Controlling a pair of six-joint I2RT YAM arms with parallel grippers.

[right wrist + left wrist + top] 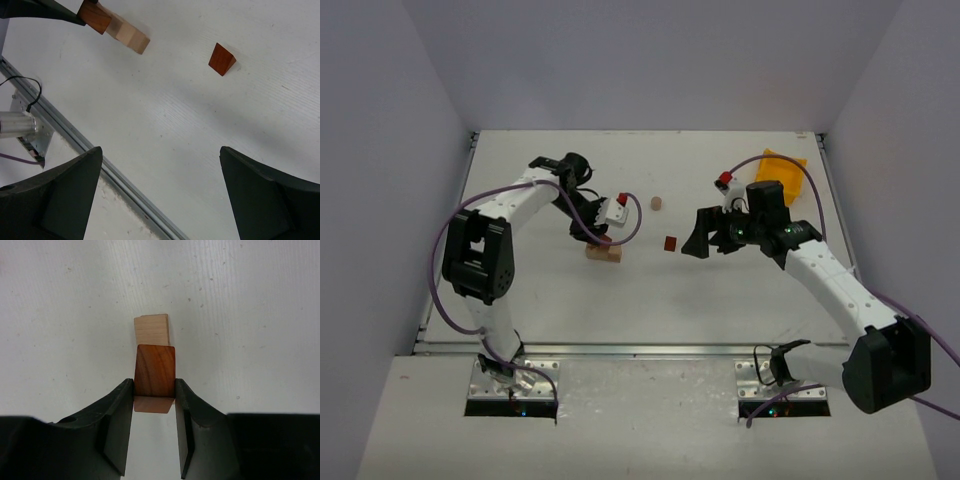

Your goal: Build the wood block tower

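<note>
My left gripper [154, 396] is shut on a reddish-brown block [155, 371], its jaws touching both sides. The block rests on one end of a pale tan flat bar [151, 329] lying on the table. In the top view the left gripper [596, 236] stands over this small stack [604, 253]. A reddish-brown wedge [670, 243] lies alone to the right of it. My right gripper [698, 241] is open and empty, just right of the wedge. The right wrist view shows the wedge [221, 59], the bar [128, 34] and the held block [94, 16] beyond my wide-open right gripper [160, 165].
A small pale round piece [657, 203] lies behind the wedge. A yellow bin [782, 170] sits at the back right, behind the right arm. The table's metal front rail [95, 150] runs below the right gripper. White walls close in the table's sides and back.
</note>
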